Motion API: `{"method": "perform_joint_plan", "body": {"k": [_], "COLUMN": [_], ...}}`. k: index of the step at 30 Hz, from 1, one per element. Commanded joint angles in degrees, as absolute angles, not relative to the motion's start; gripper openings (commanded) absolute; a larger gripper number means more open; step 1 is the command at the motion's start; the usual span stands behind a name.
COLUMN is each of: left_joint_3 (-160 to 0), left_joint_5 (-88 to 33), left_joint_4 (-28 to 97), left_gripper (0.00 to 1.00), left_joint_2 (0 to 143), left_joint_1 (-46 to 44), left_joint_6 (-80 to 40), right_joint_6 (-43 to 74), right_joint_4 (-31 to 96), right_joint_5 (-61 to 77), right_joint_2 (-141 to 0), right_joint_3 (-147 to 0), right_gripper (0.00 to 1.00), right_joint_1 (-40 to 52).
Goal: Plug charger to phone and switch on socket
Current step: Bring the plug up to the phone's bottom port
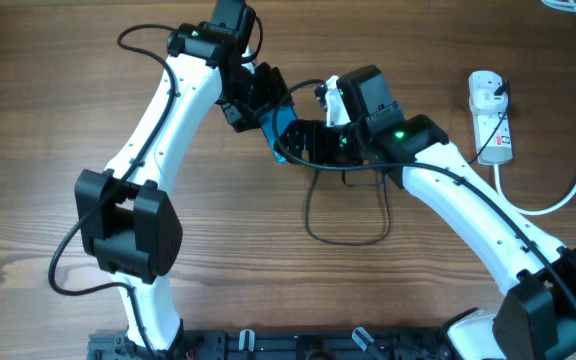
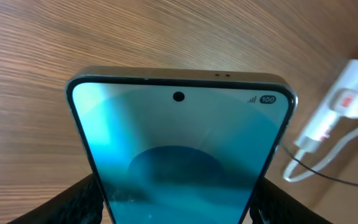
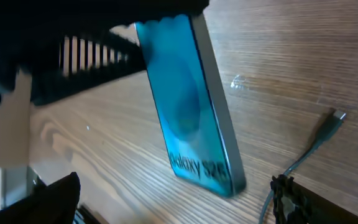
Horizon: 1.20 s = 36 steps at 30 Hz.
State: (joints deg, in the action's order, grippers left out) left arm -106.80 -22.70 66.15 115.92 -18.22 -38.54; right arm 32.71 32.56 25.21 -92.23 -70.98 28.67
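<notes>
Overhead: left claw (image 1: 265, 112) grips phone (image 1: 274, 135) tilted upright (lower end above table (image 1: 48, 100)); right claw (image 1: 303, 141) wide, alongside.

Robot lab bench, wood-grain desk (image 1: 48, 120), white-and-black left arm (image 1: 168, 110) and right arm (image 1: 478, 215) on black rail (image 1: 268, 345) at 6 o'clock, white power strip (image 1: 492, 120) at 2 o'clock.

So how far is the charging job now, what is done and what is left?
Done: the left claw holds the phone, tilted with its lower end above the table. In hand: the right claw is open beside it, empty; the charger tip lies loose on the table. Left: grasp the tip, plug it in, switch the socket on.
</notes>
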Motion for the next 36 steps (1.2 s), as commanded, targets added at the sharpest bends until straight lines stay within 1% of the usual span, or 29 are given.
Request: {"method": "perform_joint_plan", "body": {"k": [1, 4, 6, 10, 17, 18, 21, 23, 26, 32, 36], "left_joint_3": [-107.37, -107.37, -107.37, -107.37, -107.37, -107.37, -107.37, -107.37, -107.37, -107.37, -107.37], "left_joint_5": [-32.4, -37.15, -38.2, -41.32, -44.14, -44.14, -44.38, -44.4, -45.63, -46.5, -46.59], "left_joint_4": [64.45, 63.99, 63.77, 63.79, 63.81, 63.83, 63.81, 63.81, 63.81, 63.77, 63.81], "left_gripper": [0.69, 0.69, 0.68, 0.68, 0.68, 0.68, 0.69, 0.69, 0.69, 0.69, 0.69], "left_joint_2": [113.78, 113.78, 113.78, 113.78, 113.78, 113.78, 113.78, 113.78, 113.78, 113.78, 113.78], "left_joint_1": [-17.74, -16.14, -15.22, -12.82, -11.05, -11.05, -11.07, -11.05, -11.05, -11.05, -11.05], "left_joint_6": [-41.36, -44.14, -44.47, -47.64, -48.75, -49.08, -51.59, -51.94, -51.94, -53.25, -53.23], "right_joint_6": [39.83, 42.98, 44.18, 45.58, 45.39, 45.36, 44.86, 42.89, 40.29, 34.22, 30.7], "right_joint_4": [31.57, 30.81, 30.3, 28.88, 24.25, 23.62, 21.82, 20.36, 20.16, 19.88, 18.9], "right_joint_5": [22.39, 22.22, 21.21, 15.07, 15.46, 15.46, 15.4, 15.44, 15.42, 15.35, 15.16], "right_joint_2": [-91.29, -91.29, -91.29, -91.29, -91.26, -91.26, -91.26, -91.26, -91.26, -91.26, -91.26], "right_joint_3": [-72.1, -72.1, -72.1, -72.1, -72.1, -72.1, -72.1, -72.1, -72.1, -72.1, -72.1], "right_gripper": [0.99, 0.95, 0.94, 0.87, 0.85, 0.84, 0.75, 0.67, 0.61, 0.57, 0.56], "right_joint_1": [28.73, 28.73, 28.73, 28.73, 28.73, 28.73, 28.73, 28.73, 28.73, 28.73, 28.73]}}
